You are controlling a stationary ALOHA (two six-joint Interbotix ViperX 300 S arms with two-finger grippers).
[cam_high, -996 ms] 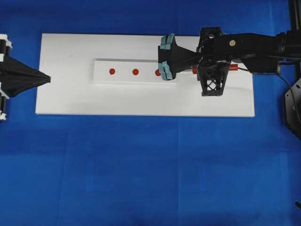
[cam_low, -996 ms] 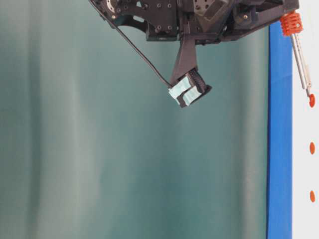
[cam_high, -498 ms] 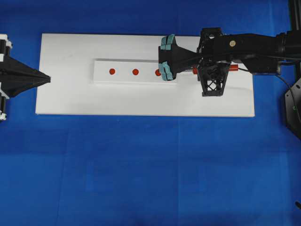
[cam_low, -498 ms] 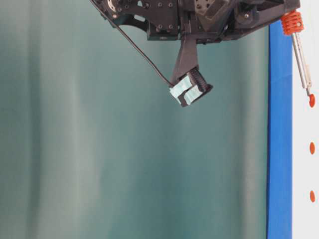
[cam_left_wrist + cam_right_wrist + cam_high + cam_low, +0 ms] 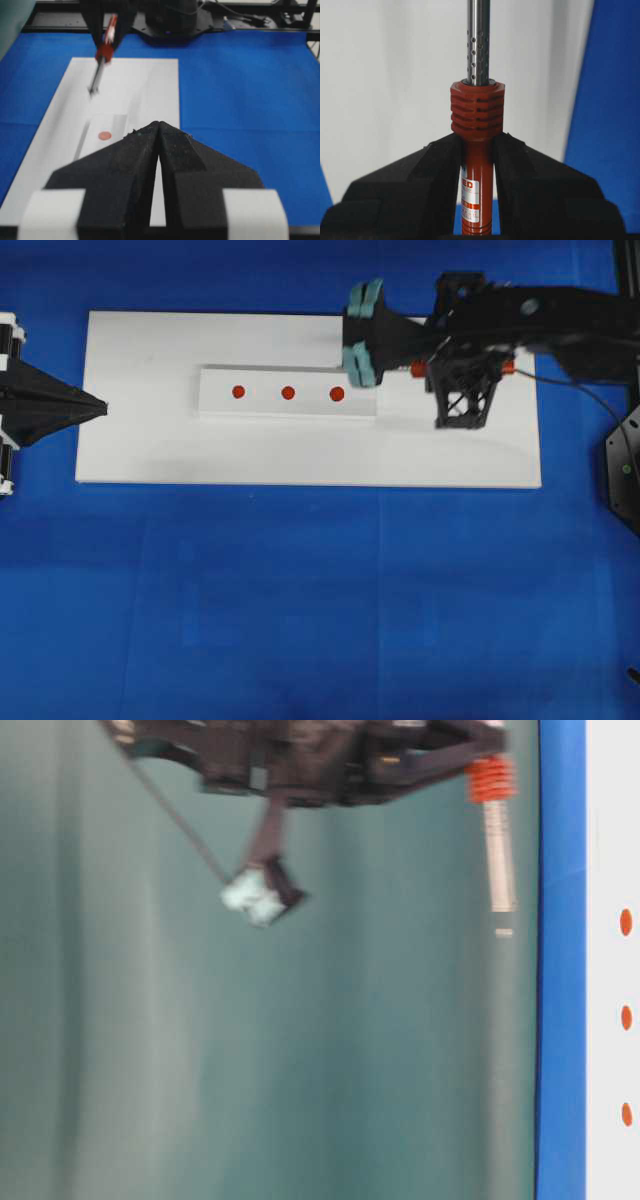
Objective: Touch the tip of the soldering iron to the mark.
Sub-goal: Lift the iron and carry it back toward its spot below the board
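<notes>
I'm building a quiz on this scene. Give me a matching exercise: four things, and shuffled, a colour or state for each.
Things:
1. soldering iron
2. left tool
3. cloth
4. marks

States:
A. blue
B. three red dots in a row
C. shut, holding nothing
D. clamped in the right tool, tip off the board

Pairs: 1-D, 2-C, 3-A, 4-B

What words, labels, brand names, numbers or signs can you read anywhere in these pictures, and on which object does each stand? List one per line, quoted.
"ED": red letters, the visible end of a longer word, on the soldering iron handle; the rest is hidden by the right gripper.
Below it on the same white sticker: small print, too small to read.
The red marks: plain dots, no text.
Nothing else carries writing.
</notes>
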